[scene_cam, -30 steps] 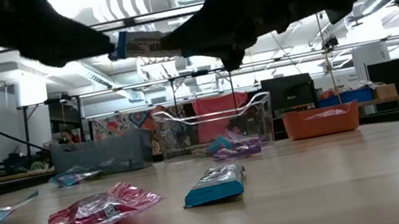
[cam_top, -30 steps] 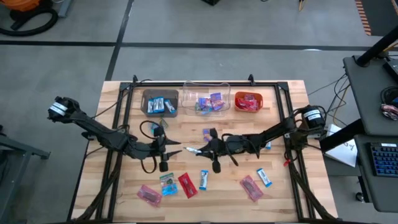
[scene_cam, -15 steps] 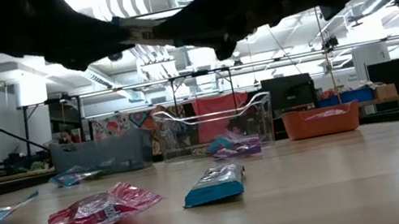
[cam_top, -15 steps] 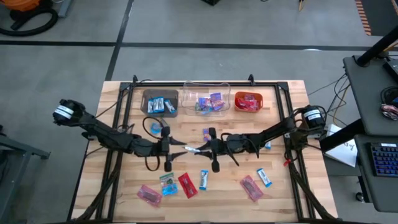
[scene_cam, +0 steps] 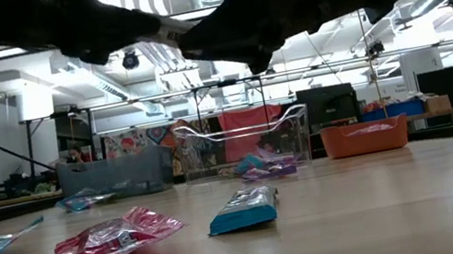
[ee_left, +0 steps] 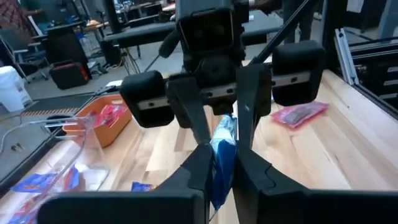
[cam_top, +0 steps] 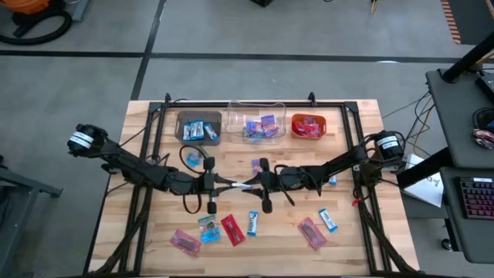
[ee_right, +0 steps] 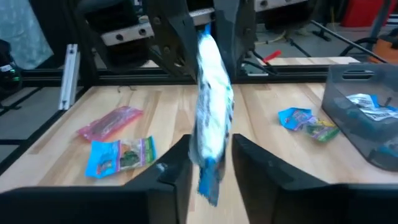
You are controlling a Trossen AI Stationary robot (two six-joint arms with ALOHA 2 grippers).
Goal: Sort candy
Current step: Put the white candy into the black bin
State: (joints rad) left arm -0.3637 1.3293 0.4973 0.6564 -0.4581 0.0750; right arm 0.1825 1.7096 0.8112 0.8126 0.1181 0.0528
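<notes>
I am working over the pale wooden slatted table [cam_top: 154, 123], and I place everything from the clear plastic bin [cam_top: 255, 122] at the middle of its far edge. The grey-brown bin [cam_top: 199, 127] sits just to one side of it and the orange bin [cam_top: 309, 126] to the other, three bins in all.

My two dark arms are meeting tip to tip in front of the clear bin, above the middle of the table. My right gripper [ee_right: 210, 167] is letting go of one end of a flat blue-and-white wrapped candy [ee_right: 211, 118], and my left gripper [ee_left: 221, 169] has closed on the other end of that same wrapper, so the left one is pinching it in the air.

This looks like a handover. To do it well, I judge that one gripper must be holding firmly before the other loosens, and neither should pull, since the thin wrapper could tear or slip.

On the near part of the table, farthest from the clear bin, I am counting six loose candies, among them a red wrapped one [cam_top: 232, 229]. Two more blue ones lie nearer the clear bin, one [cam_top: 255, 164] just in front of it.
</notes>
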